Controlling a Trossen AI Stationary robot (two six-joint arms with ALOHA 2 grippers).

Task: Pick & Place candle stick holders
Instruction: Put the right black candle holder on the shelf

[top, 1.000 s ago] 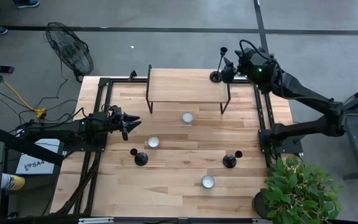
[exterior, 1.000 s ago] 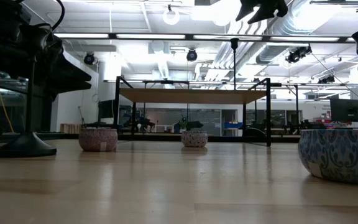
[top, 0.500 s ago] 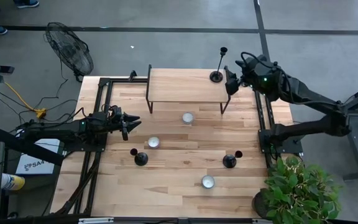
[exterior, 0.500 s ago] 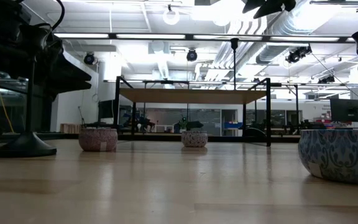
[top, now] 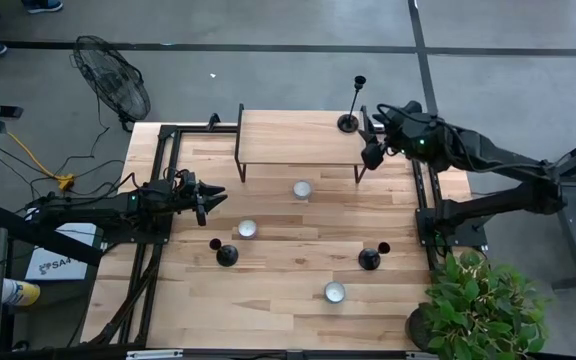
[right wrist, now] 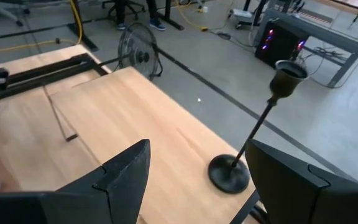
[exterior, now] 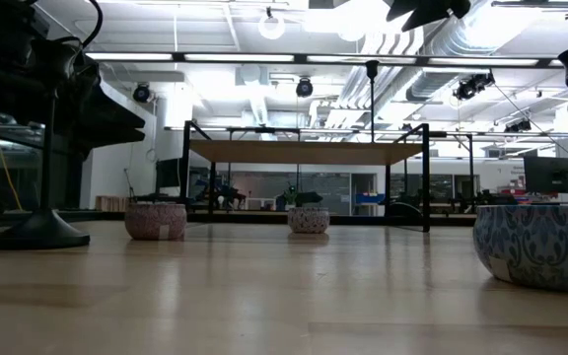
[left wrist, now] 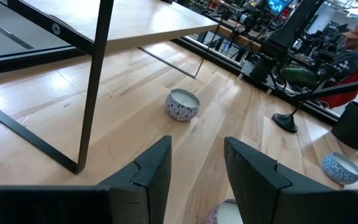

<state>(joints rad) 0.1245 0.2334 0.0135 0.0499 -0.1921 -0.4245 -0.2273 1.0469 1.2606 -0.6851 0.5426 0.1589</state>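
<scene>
The tall candle stick holder [top: 350, 118] is seen standing on the raised shelf [top: 288, 135] at the worktop's far edge. The right claw [top: 371, 152] is held spread and empty just beside it; the left claw [top: 208, 200], also spread, waits near the left edge. The holder could be toppled if its thin stem were clipped.

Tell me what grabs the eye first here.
A tall black candlestick stands alone on the raised wooden shelf's right end, with the open right gripper just beside that end, holding nothing. Two shorter candlesticks stand on the table among three small patterned bowls.
</scene>
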